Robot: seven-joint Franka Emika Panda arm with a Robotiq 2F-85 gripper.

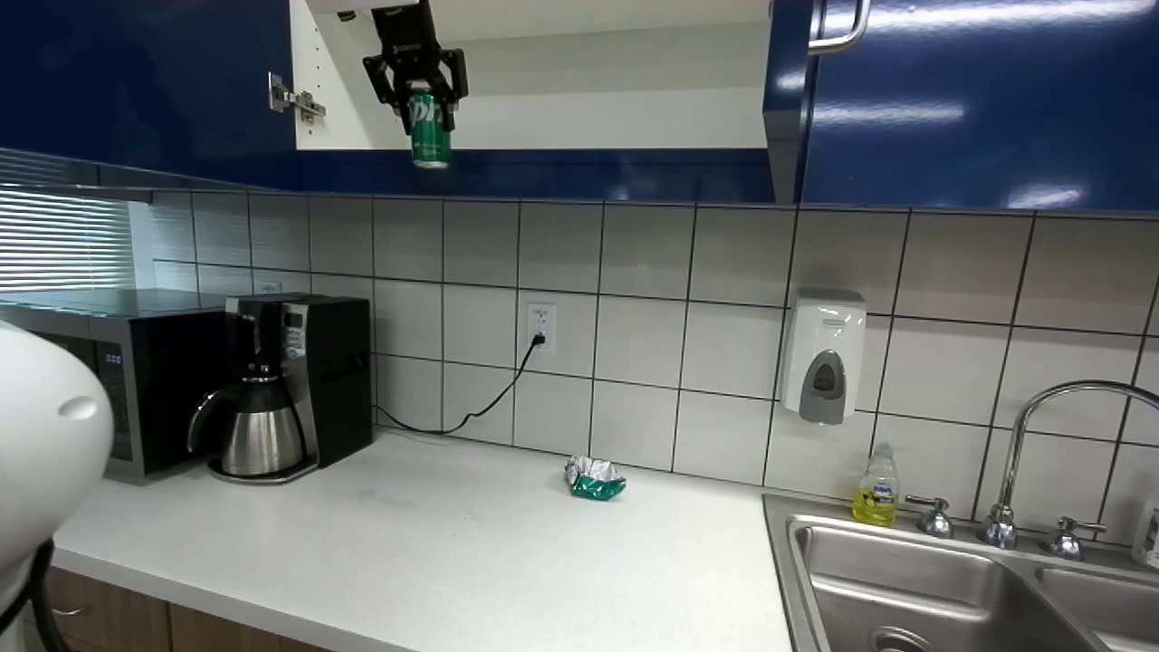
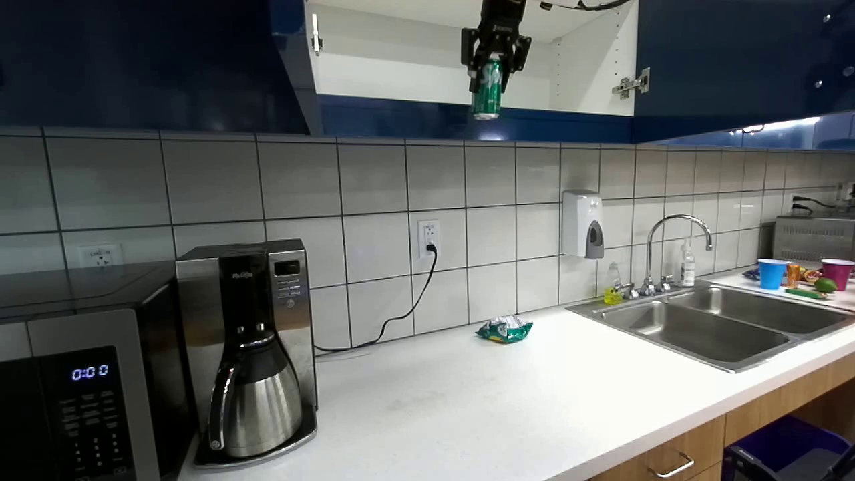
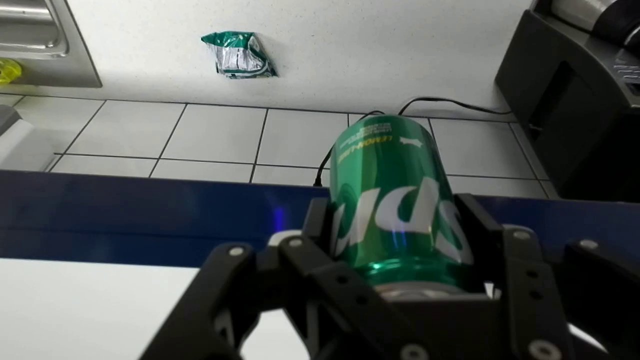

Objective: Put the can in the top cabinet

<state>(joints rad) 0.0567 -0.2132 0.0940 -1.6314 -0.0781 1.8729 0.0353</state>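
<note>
A green soda can [image 1: 430,149] hangs upright in my gripper [image 1: 429,118]; both also show in an exterior view, the can [image 2: 486,100] and the gripper [image 2: 489,77]. In the wrist view my black fingers [image 3: 395,215] are shut on both sides of the can [image 3: 390,200], its one end close to the palm. The upper cabinet [image 1: 616,109] stands open with a white interior. The can is at the cabinet opening, and its lower part overlaps the blue bottom edge [image 1: 589,172] in both exterior views. The cabinet's shelf floor is hidden in the exterior views.
Open blue doors [image 1: 145,81] [image 2: 735,60] flank the cabinet. Below, the white counter [image 1: 435,543] holds a coffee maker [image 1: 340,380], a microwave [image 2: 80,374] and a green wrapper [image 1: 598,487]. A soap dispenser [image 1: 824,353] hangs on the tiles beside the sink [image 1: 896,561].
</note>
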